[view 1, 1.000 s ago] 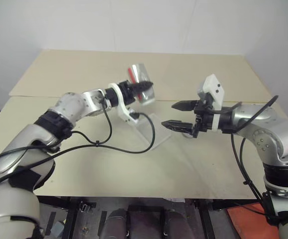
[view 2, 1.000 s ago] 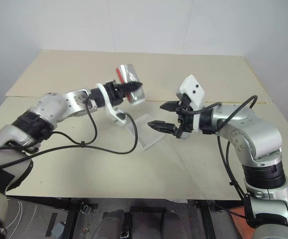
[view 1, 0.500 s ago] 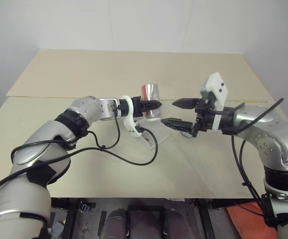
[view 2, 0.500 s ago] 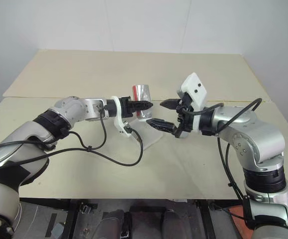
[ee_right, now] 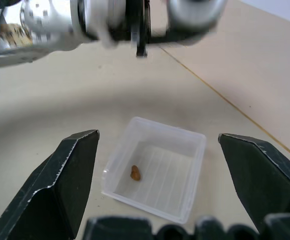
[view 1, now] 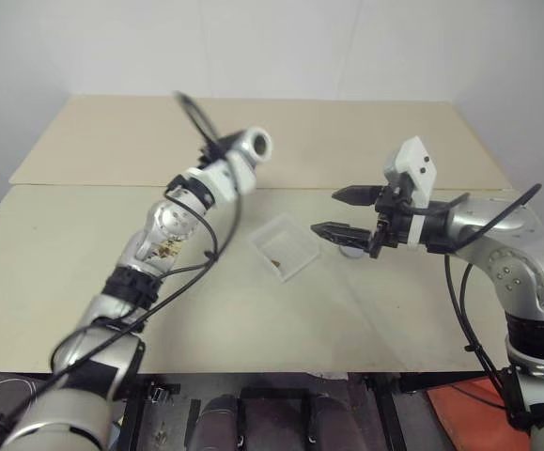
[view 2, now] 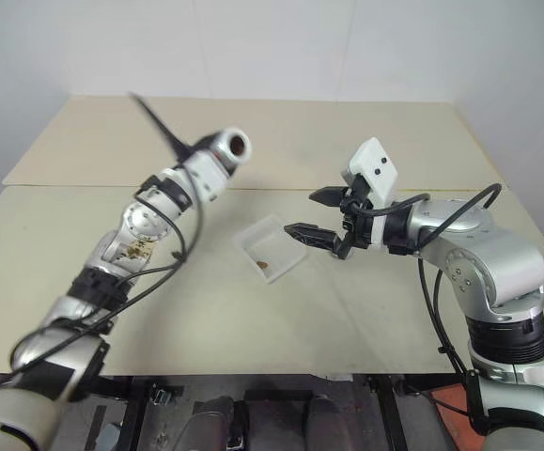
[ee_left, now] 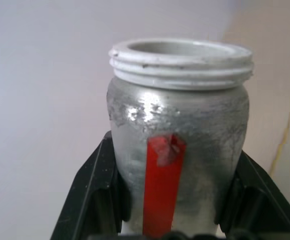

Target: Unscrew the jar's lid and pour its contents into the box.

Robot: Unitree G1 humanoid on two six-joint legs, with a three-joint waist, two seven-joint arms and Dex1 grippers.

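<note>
Two grippers are in play, and the shallow square box of clear, whitish plastic on the beige table serves as the reference for both. The left gripper has its black fingers clenched on the small cylindrical jar with a threaded white neck and a red strip down its silvered side. The neck is bare, with no cap on it. This gripper is raised well above the box and off to the robot's left of it, so the jar is well apart from the box. A small brownish bit of the contents lies on the box floor. The right gripper hovers just beside the box on the robot's right, fingers spread wide and grasping nothing, pointing across toward the box. A grey round object, probably the lid, rests on the table just below those fingers. Judged from this, pouring appears done; any remaining move belongs to the left arm, which holds the jar far from the box.
</note>
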